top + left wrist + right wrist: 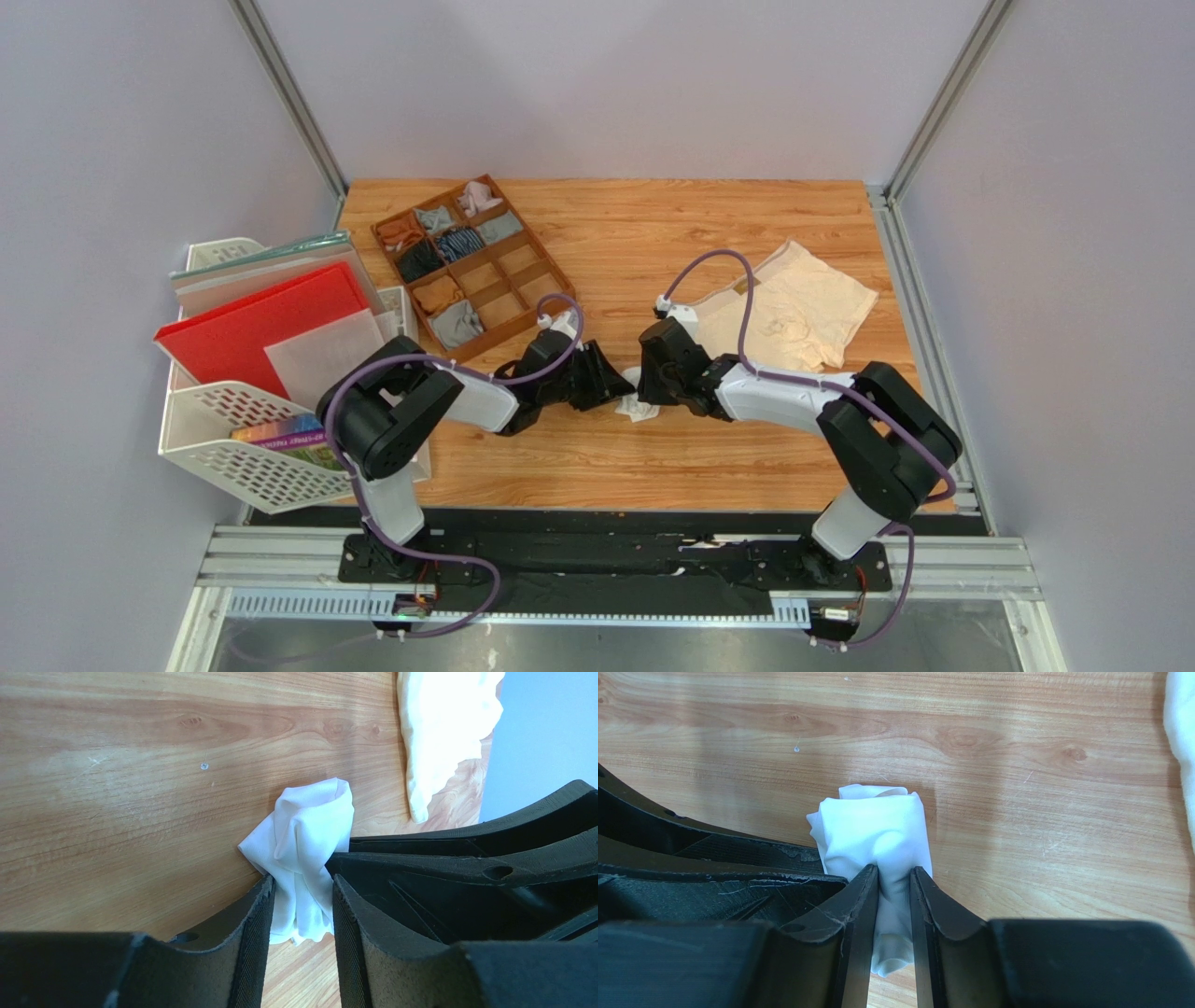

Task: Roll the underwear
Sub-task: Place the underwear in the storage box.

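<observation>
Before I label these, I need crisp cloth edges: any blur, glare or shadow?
Top external: even light, sharp, soft shadows on the table. Left wrist: white underwear sharp, cream underwear overexposed. Right wrist: white underwear crisp, right end effector blurred up close.

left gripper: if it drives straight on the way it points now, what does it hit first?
The white underwear: the bundle already sits between the fingers of the left gripper and bunches just ahead. Past it, likely the wooden table. The right gripper, pinching the same bundle, is close alongside; depth unclear.
</observation>
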You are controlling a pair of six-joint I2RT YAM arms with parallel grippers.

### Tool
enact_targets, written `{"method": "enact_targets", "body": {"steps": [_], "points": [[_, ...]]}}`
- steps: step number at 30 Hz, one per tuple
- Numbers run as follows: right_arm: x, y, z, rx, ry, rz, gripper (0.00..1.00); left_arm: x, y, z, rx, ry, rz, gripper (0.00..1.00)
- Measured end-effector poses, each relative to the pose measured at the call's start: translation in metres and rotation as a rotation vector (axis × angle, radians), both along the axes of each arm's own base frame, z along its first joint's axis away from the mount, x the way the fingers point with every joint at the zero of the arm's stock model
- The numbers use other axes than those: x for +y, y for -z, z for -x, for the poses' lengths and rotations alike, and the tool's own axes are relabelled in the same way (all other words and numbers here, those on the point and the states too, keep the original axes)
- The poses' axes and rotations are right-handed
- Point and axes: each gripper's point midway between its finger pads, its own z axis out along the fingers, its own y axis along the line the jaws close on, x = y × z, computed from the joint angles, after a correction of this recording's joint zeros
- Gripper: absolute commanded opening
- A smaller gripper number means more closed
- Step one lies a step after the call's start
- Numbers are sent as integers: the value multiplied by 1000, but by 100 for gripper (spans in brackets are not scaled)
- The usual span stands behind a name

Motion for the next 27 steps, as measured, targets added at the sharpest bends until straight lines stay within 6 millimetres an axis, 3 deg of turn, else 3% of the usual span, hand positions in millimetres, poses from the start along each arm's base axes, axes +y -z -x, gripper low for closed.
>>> {"method": "enact_targets", "body": {"steps": [8,11,12,15,17,22,27], "points": [[0,0,0,2,2,-1,28,-4,5,1,7,12,12,24],[0,0,0,2,2,-1,28,-7,5,1,9,16,17,9],[0,0,0,3,2,0,29,-7,5,1,9,18,20,0],[-1,0,0,2,5,4,29,-10,5,0,7,20,34,0],[-2,0,0,1,8,9,35,-12,4,0,2,25,45,0],[-8,-2,3,8,17,31,61,-11,4,0,-11,30,46,0],[-23,-16,18,36,11,57,64,1,-3,2,-48,49,-5,0]]}}
